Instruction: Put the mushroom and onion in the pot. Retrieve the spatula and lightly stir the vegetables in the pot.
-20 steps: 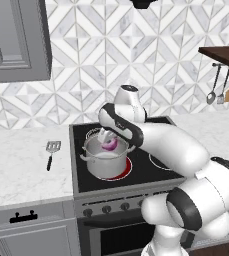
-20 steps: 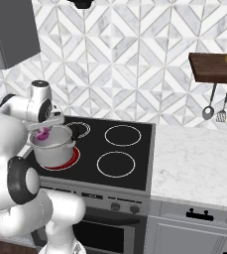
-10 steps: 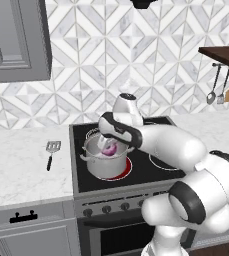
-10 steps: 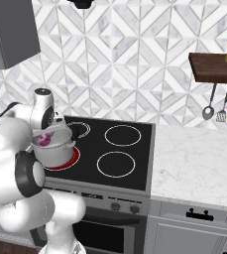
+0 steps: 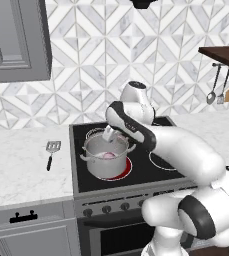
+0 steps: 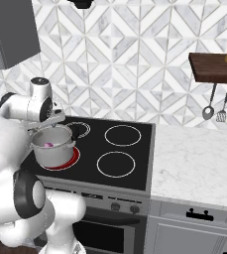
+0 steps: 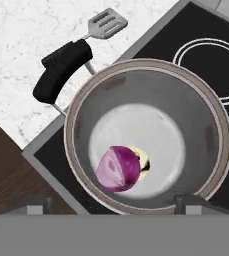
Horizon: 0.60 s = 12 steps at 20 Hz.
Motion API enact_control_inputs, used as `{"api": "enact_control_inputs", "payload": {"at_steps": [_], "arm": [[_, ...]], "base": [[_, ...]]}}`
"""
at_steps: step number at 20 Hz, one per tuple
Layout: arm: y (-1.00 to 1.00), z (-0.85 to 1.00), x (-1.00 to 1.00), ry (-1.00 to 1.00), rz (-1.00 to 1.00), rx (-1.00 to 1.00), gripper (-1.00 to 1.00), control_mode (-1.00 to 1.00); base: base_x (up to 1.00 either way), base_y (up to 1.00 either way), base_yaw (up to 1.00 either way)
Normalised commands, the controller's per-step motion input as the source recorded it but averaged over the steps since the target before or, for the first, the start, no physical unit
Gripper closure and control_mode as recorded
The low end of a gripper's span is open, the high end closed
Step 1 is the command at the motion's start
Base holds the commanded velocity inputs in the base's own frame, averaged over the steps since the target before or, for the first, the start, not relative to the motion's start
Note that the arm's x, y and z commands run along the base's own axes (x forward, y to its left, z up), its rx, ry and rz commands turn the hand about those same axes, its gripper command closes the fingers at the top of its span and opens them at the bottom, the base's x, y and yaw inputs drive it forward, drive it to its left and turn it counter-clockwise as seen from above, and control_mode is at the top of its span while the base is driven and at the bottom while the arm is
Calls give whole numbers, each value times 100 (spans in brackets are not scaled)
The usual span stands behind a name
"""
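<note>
We hover right over the pot [image 7: 148, 135] with fingers [image 7: 36, 206] spread and empty, onion [image 7: 118, 168] resting inside against the mushroom [image 7: 143, 161], so both vegetables look delivered and the spatula [image 5: 51, 152] waits on the worktop [image 5: 16, 165] left of the stove.

pot [image 7: 196, 105]: brushed steel, upright on the red-lit front-left burner
onion [image 7: 118, 169]: glossy purple, lying on the pot floor
mushroom [image 7: 143, 161]: pale, touching the onion, partly hidden
spatula [image 5: 50, 153]: flat on the counter, left of the stove
</note>
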Motion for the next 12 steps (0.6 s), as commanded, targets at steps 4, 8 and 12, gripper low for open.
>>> {"api": "enact_control_inputs", "payload": {"at_steps": [4, 8, 12], "arm": [[39, 91, -100, -5, -4, 0, -100, -100], [80, 54, -100, 3, -10, 0, -100, -100], [100, 13, -100, 7, -18, 0, -100, -100]], "base": [[0, 0, 0], [0, 0, 0], [0, 0, 0]]}}
